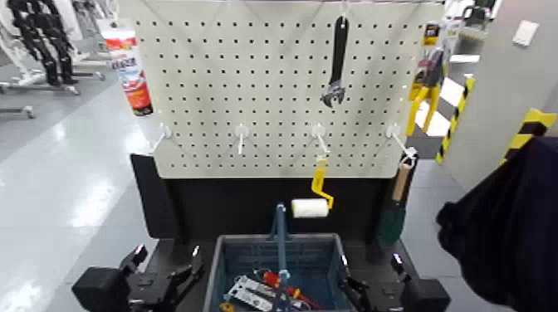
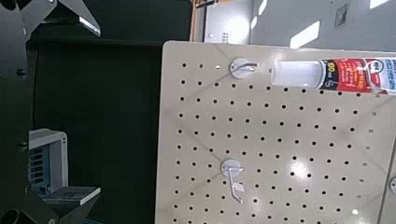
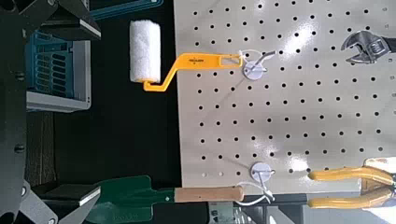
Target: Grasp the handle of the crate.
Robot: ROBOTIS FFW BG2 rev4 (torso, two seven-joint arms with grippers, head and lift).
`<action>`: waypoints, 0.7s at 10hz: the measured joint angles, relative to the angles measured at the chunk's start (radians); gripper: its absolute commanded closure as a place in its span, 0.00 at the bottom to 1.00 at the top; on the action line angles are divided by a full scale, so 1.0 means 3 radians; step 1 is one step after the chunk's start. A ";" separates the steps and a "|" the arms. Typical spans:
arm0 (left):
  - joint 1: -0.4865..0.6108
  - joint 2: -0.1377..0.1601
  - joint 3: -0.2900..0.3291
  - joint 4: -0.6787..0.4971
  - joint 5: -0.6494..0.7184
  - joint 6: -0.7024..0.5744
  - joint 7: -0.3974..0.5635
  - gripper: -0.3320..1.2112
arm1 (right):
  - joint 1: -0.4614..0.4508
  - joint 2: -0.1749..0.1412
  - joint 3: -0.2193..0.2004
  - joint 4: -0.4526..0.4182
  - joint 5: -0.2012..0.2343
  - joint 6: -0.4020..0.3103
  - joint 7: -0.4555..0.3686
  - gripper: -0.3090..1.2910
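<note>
The grey-blue slotted crate (image 1: 320, 253) sits on the black base tray below the pegboard, at the bottom middle of the head view. Its thin arched handle (image 1: 281, 236) stands upright across the middle of the crate. My left gripper (image 1: 168, 257) is open, low and to the left of the crate, apart from it. My right gripper (image 1: 371, 270) is open, low and to the right of the crate, also apart from it. A corner of the crate shows in the left wrist view (image 2: 47, 154) and in the right wrist view (image 3: 56, 65). Neither gripper touches the handle.
Tools lie in the crate, one a red-handled screwdriver (image 1: 278, 284). A paint roller with a yellow handle (image 1: 314, 203) hangs just behind the crate. The pegboard (image 1: 249, 91) also holds a wrench (image 1: 336, 70), pliers, a trowel (image 1: 396, 203) and a tube. A person's dark sleeve (image 1: 506, 224) is at the right.
</note>
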 measured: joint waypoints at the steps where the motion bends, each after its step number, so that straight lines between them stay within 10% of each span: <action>1: 0.0000 0.0000 0.0003 0.0000 0.0003 0.0000 0.0001 0.29 | 0.0000 0.0000 0.0000 0.0003 -0.0002 0.0000 -0.0001 0.28; 7: -0.0189 0.0001 0.0103 -0.0029 0.0455 0.0506 -0.0420 0.29 | -0.0001 0.0000 0.0006 0.0005 -0.0012 0.0017 -0.0002 0.28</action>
